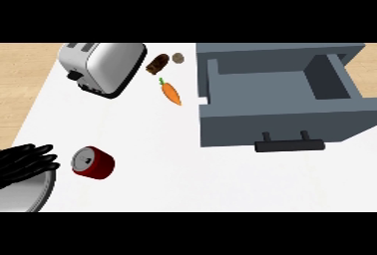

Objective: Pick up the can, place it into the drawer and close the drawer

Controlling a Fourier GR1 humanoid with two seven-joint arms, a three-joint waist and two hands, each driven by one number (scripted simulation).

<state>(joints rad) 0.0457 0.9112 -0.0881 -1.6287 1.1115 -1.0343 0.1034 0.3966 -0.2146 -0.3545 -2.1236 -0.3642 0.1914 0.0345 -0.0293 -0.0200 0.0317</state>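
Note:
A red can with a silver top stands upright on the white counter, at the lower left. My left hand shows at the view's left edge, just left of the can, with its fingers straight and apart from it. The grey drawer stands pulled open at the right, its inside bare and its black handle facing me. My right hand is out of view.
A silver toaster sits at the back left. An orange carrot and a brown item with a small round piece lie between toaster and drawer.

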